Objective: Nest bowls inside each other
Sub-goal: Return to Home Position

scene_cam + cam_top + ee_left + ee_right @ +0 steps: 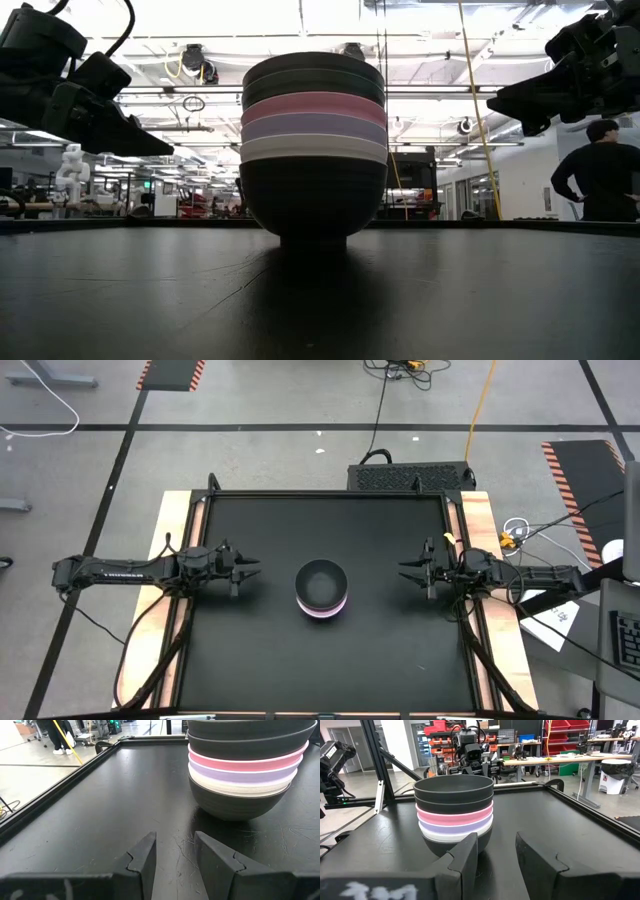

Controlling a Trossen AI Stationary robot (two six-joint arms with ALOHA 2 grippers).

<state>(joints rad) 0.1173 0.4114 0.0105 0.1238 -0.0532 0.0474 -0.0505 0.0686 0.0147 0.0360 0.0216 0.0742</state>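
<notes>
The six bowls (322,589) stand nested in one stack at the middle of the black table. From the base up they are black, white, lavender, pink and two black (313,140). The bottom black bowl rests on the table by its foot (312,240). The stack also shows in the left wrist view (247,767) and the right wrist view (454,812). My left gripper (252,568) is open and hovers left of the stack, apart from it. My right gripper (408,570) is open and hovers right of the stack, also apart.
The table (250,660) has a raised black rim (60,780) and wooden side boards (482,530). A person (598,180) stands in the room beyond the table. Cables and a dark box (410,477) lie past the far edge.
</notes>
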